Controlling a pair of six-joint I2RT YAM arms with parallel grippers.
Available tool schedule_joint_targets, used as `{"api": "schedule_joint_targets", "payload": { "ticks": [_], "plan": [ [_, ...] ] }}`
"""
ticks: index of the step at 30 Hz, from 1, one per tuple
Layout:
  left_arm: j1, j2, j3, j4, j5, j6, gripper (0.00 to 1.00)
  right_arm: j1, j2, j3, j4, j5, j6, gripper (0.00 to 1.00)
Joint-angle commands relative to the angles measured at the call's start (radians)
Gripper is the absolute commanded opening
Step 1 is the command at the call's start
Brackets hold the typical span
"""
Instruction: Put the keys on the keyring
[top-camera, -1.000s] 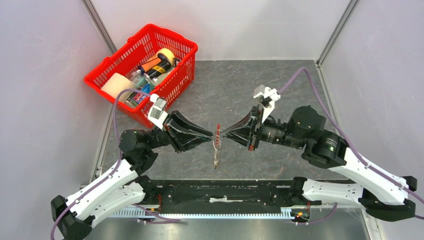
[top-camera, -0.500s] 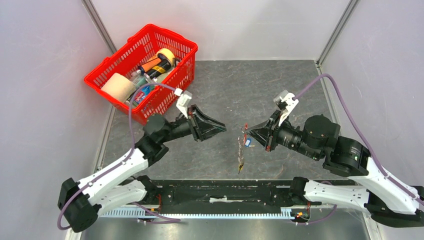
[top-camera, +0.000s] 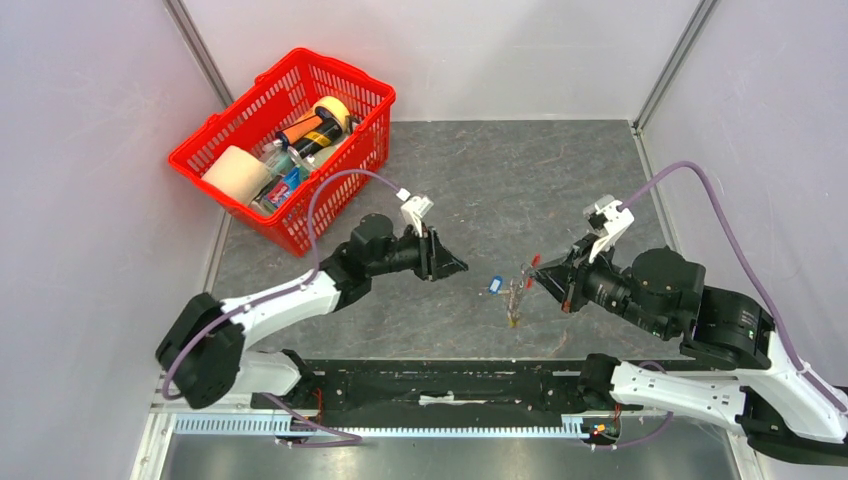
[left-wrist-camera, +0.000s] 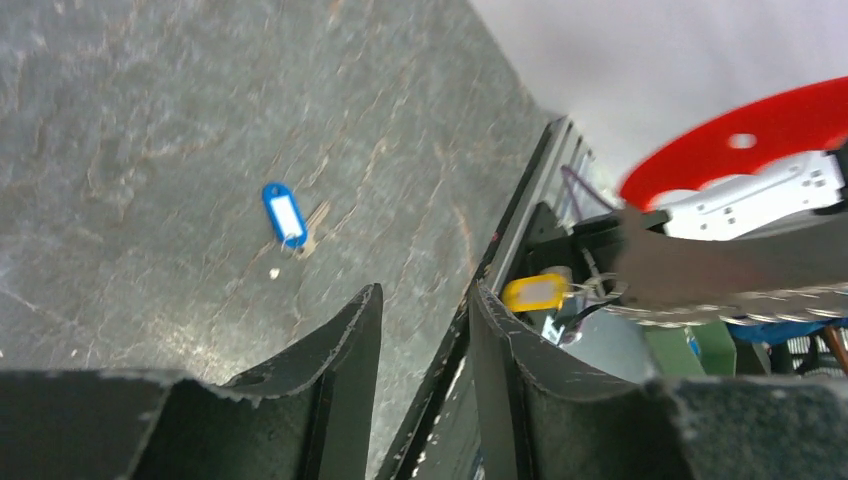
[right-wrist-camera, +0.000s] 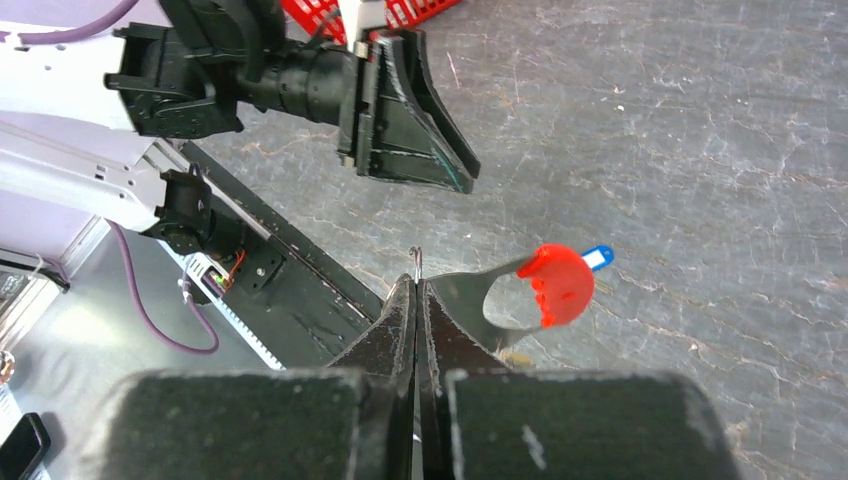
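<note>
Since the earlier frame the left gripper (top-camera: 459, 267) has been moved slightly toward three o'clock and the right gripper (top-camera: 538, 281) further the same way, so a wider gap is left between them. The left fingers are held partly apart and nothing is gripped. The right fingers are pressed together on a grey metal piece of the keyring (top-camera: 516, 296), whose red crescent is seen just beyond them. The blue key (top-camera: 495, 285) tag is found lying flat on the table (top-camera: 470, 180), just at nine o'clock of the keyring and apart from it. A red basket (top-camera: 322, 192) is placed at ten o'clock.
</note>
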Motion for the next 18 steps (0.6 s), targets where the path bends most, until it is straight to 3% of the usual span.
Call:
{"api": "schedule_joint_targets", "payload": {
  "ticks": [1,4,8,18],
  "plan": [
    [-0.019,0.123,0.011,0.060,0.038,0.062,0.46,0.004,-0.024,0.040,-0.026,0.025,0.032,0.00],
    [-0.030,0.207,0.009,0.105,0.038,0.062,0.50,0.004,-0.032,0.052,-0.044,0.008,0.040,0.00],
    [-0.038,0.307,0.032,0.124,0.017,0.072,0.64,0.003,-0.038,0.046,-0.050,-0.012,0.053,0.00],
    [-0.047,0.518,0.132,0.151,0.007,0.109,0.66,0.005,-0.041,0.043,-0.046,-0.033,0.057,0.00]
  ]
}}
